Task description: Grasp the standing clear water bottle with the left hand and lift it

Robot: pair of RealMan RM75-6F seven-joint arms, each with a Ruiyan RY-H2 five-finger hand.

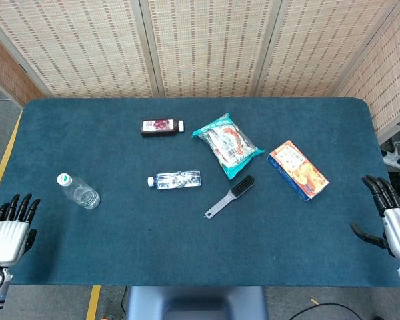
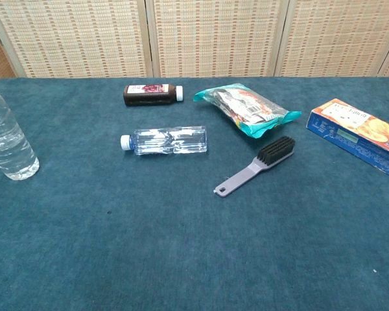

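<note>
Both hands hover near the near counter corners, fingers apart and holding nothing: left hand (image 1: 10,230), right hand (image 1: 390,217). Standing clear ribbed bottle (image 1: 78,190) is at near left on fuzzy teal counter (image 1: 187,247), just beyond the left hand.

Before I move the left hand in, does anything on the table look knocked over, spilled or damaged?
No spill or damage shows. The round clear water bottle stands upright at the table's left edge. The square clear bottle with a white cap and the dark juice bottle lie on their sides.
</note>
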